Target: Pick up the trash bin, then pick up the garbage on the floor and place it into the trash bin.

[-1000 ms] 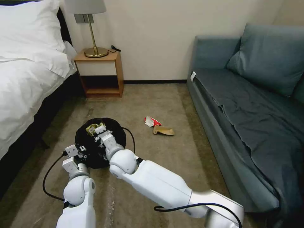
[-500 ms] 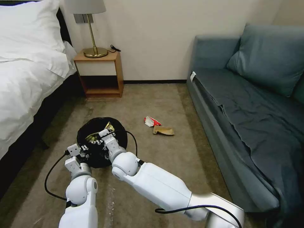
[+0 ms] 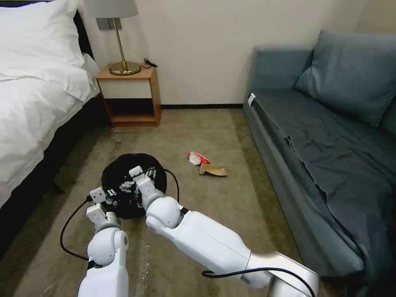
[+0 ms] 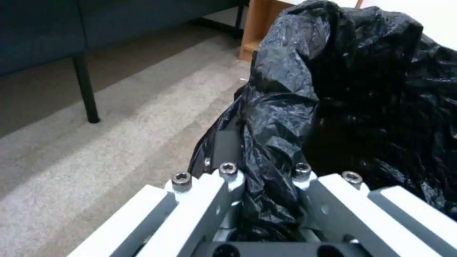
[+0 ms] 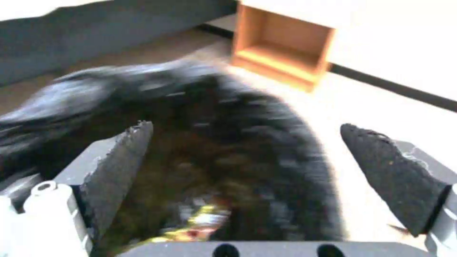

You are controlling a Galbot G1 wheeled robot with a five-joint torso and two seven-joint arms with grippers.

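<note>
Holding the trash bin [image 3: 123, 173] by its rim, with the right hand [image 3: 142, 175] poised over its mouth.

The left hand [image 4: 264, 175] is clamped on the black liner at the bin's near rim, keeping it steady beside the bed. The right hand's fingers [image 5: 121, 160] are spread apart over the opening, empty; a gold-brown foil wrapper [image 5: 200, 225] seems to lie inside, though blur makes this uncertain. A red-and-white wrapper [image 3: 197, 158] and tan paper scrap [image 3: 213, 169] lie touching on the carpet [image 3: 231, 214], near the sofa.

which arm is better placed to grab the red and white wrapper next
Right, probably. The right gripper is open over the trash bin; the left gripper is clamped on its rim. The wrapper lies to the right.
</note>
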